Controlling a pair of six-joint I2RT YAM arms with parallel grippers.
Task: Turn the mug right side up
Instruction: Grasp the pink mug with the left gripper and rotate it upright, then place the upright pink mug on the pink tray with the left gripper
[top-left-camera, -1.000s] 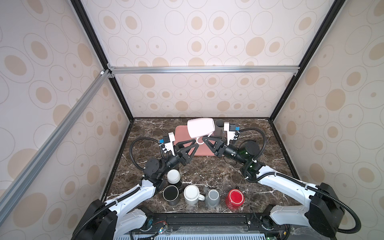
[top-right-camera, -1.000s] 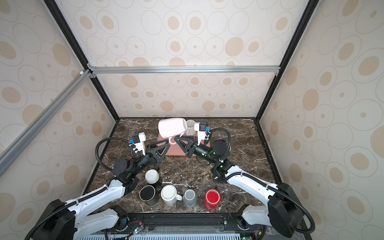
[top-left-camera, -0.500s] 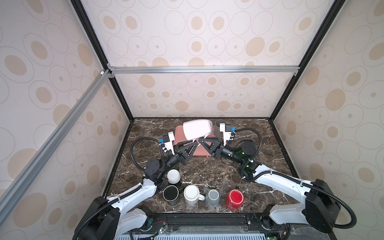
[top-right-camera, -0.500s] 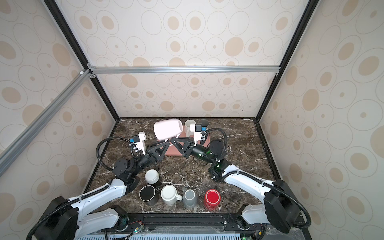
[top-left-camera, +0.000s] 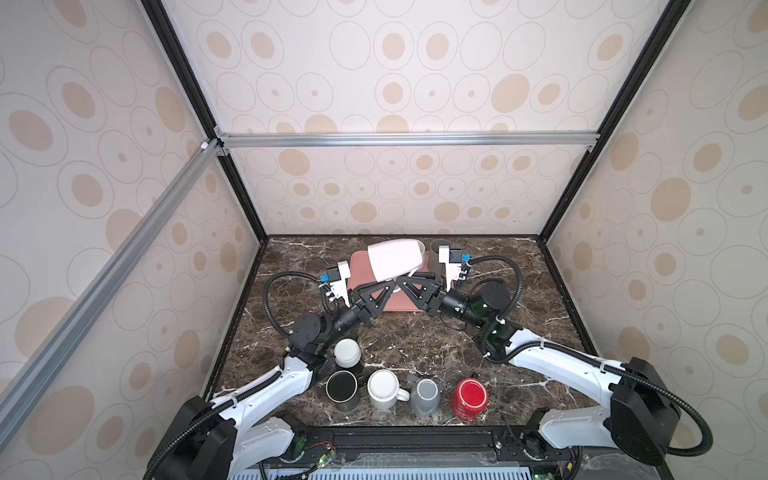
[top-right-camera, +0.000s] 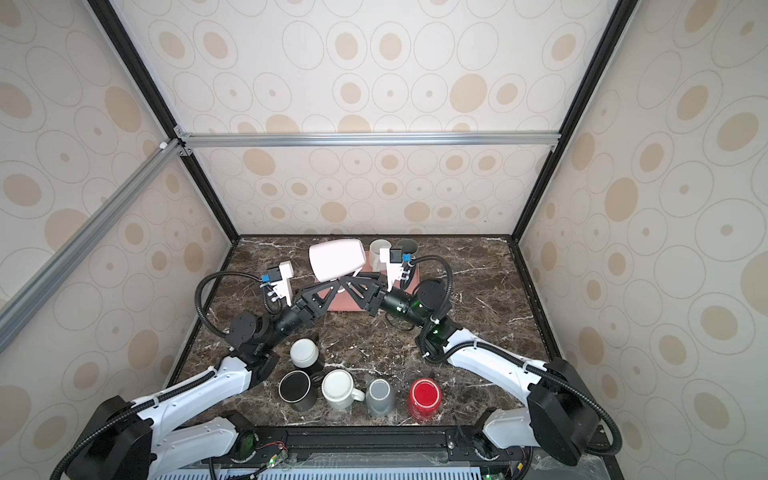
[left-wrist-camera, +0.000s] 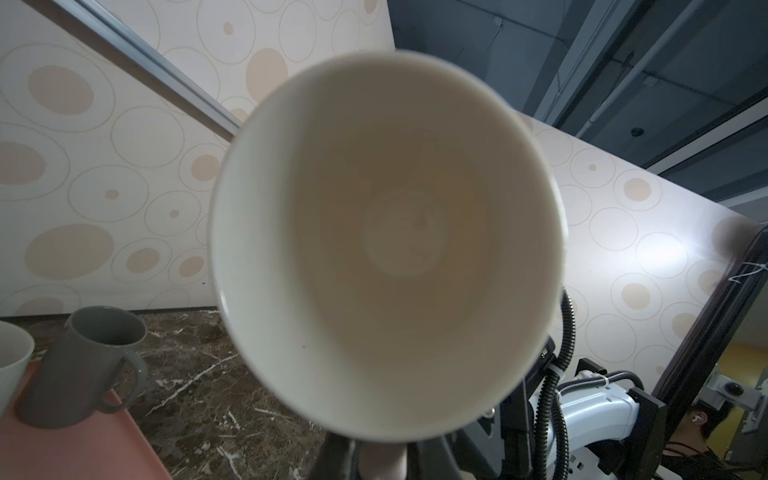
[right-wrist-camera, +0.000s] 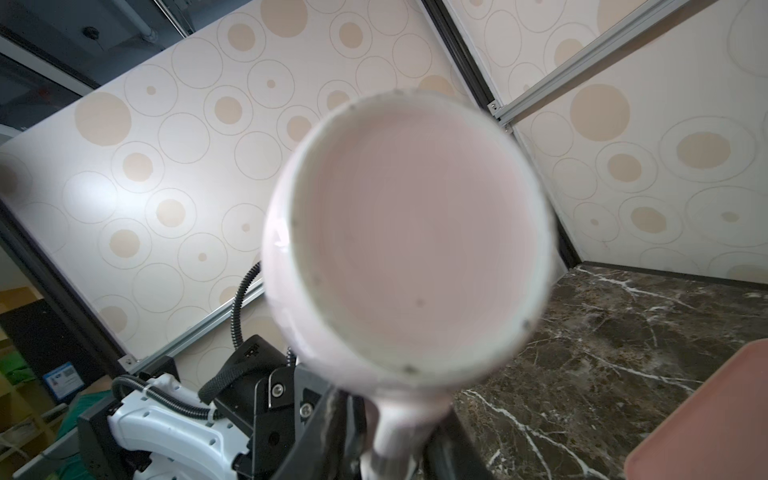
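Observation:
A pale pink mug (top-left-camera: 392, 259) (top-right-camera: 336, 259) hangs on its side in the air above the pink tray (top-left-camera: 359, 266), handle pointing down. Its cream inside (left-wrist-camera: 386, 249) faces the left wrist camera, and its base (right-wrist-camera: 411, 249) faces the right wrist camera. Both grippers meet at the handle from opposite sides. My left gripper (top-left-camera: 390, 287) (left-wrist-camera: 384, 465) is shut on the handle. My right gripper (top-left-camera: 402, 284) (right-wrist-camera: 399, 453) has its fingers on either side of the same handle, parted a little, with a thin gap on one side.
A grey mug (top-left-camera: 436, 249) (left-wrist-camera: 89, 365) and a white mug (top-right-camera: 379, 249) stand at the back of the tray. Near the front edge stand a white-topped dark mug (top-left-camera: 347, 353), a black mug (top-left-camera: 341, 386), a white mug (top-left-camera: 384, 388), a grey mug (top-left-camera: 426, 395) and a red mug (top-left-camera: 469, 397).
The mug has drifted left and a little lower. My left gripper has closed onto the handle. My right gripper's jaws have loosened from it.

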